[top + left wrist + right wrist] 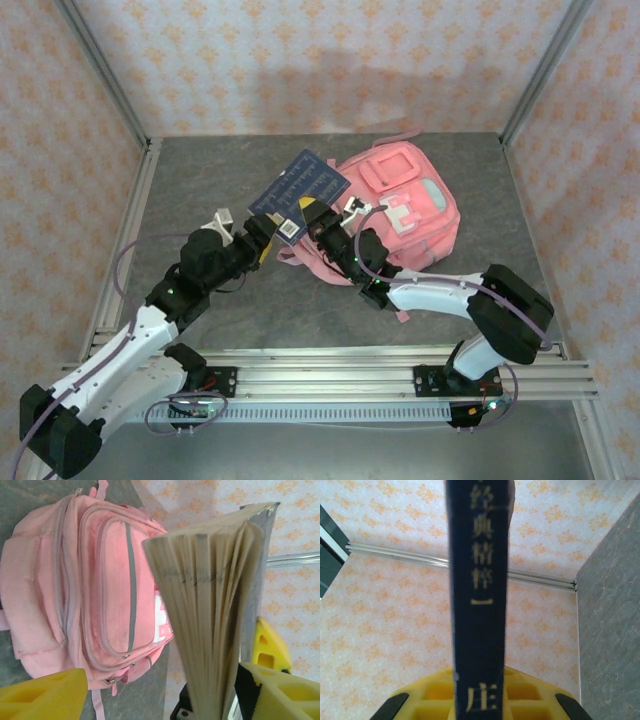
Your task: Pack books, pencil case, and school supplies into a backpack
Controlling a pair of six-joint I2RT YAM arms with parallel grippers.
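A dark navy book point(300, 185) is held up roughly flat above the table, just left of the pink backpack point(410, 205). My right gripper point(318, 222) is shut on the book's spine. In the right wrist view the book's spine point(479, 580) with gold characters rises from between the yellow fingers of the right gripper point(480, 685). My left gripper point(268, 232) stands open at the book's near left corner. In the left wrist view the fanned page edges point(215, 605) rest against the right-hand finger point(280, 690), and the other finger point(40, 697) is well apart from them. The backpack point(100, 590) lies flat, its zips closed.
Grey table point(200, 190) inside patterned walls with metal frame posts point(110, 90). An aluminium rail point(400, 365) runs along the near edge, carrying both arm bases. Pink straps point(300, 255) trail from the backpack toward the grippers.
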